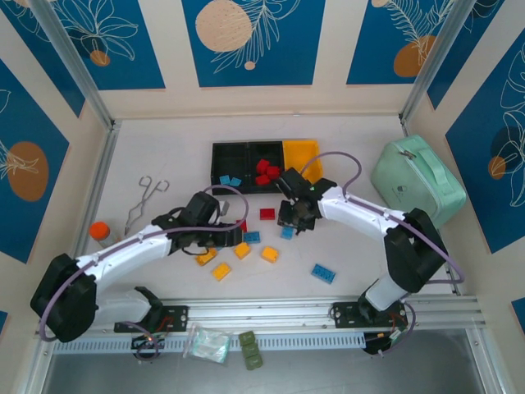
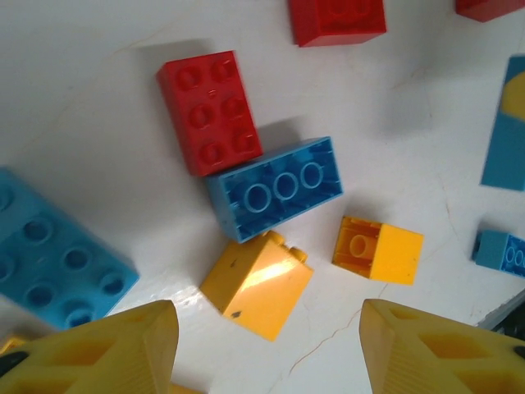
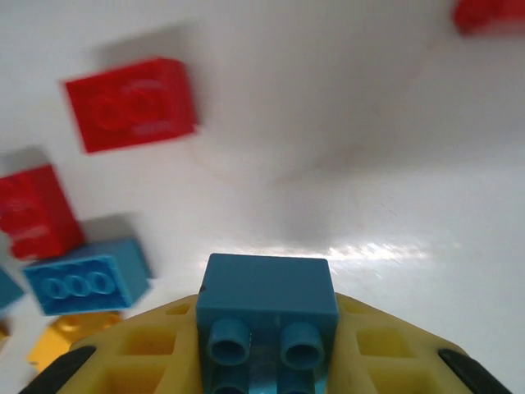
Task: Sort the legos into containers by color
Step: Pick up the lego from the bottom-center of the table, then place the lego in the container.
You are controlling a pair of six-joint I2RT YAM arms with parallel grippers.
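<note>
My right gripper (image 3: 268,349) is shut on a light blue lego (image 3: 268,287), held just above the table near the middle (image 1: 289,228). My left gripper (image 2: 267,349) is open, its yellow fingers (image 2: 98,349) on either side below a yellow lego (image 2: 257,283) lying on the table. Beside that lego lie a blue one (image 2: 275,187), a red one (image 2: 209,111) and a small yellow one (image 2: 377,249). The containers stand at the back: a black bin (image 1: 232,154), a black bin with red legos (image 1: 267,171) and a yellow bin (image 1: 301,154).
More legos are scattered on the table: yellow ones (image 1: 221,271), a blue one (image 1: 323,273), a red one (image 1: 267,214). A mint-green case (image 1: 417,180) stands at the right. Metal tongs (image 1: 146,197) and an orange-capped bottle (image 1: 100,232) lie at the left. Olive-green blocks (image 1: 250,349) sit at the near rail.
</note>
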